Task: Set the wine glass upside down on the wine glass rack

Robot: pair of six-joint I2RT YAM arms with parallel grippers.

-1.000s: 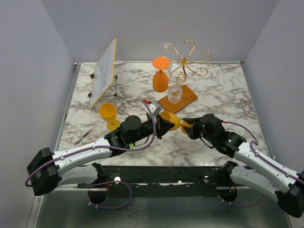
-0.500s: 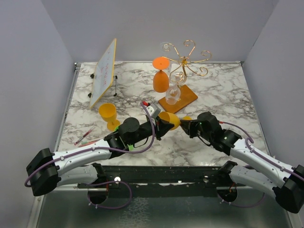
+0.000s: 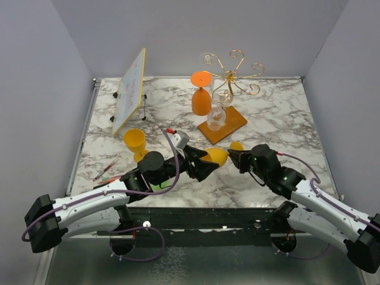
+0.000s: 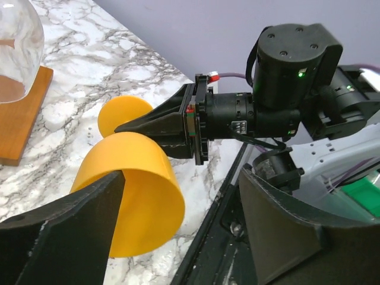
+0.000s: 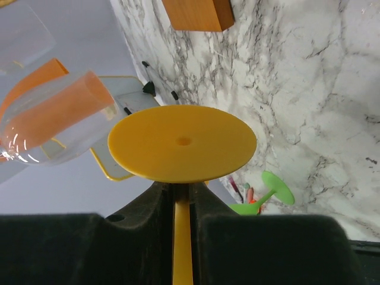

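Note:
A yellow wine glass (image 3: pixel 217 155) lies sideways above the table between the two arms. My right gripper (image 3: pixel 234 155) is shut on its stem (image 5: pixel 182 237), just behind the round foot (image 5: pixel 182 142). My left gripper (image 3: pixel 205 166) is open, its fingers standing either side of the bowl (image 4: pixel 136 190) with a wide gap on one side. The wine glass rack (image 3: pixel 233 74), gold wire on a wooden base (image 3: pixel 224 124), stands at the back with an orange glass (image 3: pixel 200 95) and a clear glass (image 3: pixel 218 113) hanging upside down on it.
A second yellow glass (image 3: pixel 136 144) stands upright on the left, near a tilted whiteboard (image 3: pixel 129 90). Pens (image 3: pixel 105 172) lie by the left edge. A green glass (image 5: pixel 267 196) shows in the right wrist view. The marble table (image 3: pixel 279 113) has walls on three sides.
My left gripper has opened off the yellow glass's bowl and drawn back a little toward the near left. My right gripper has closed on the stem.

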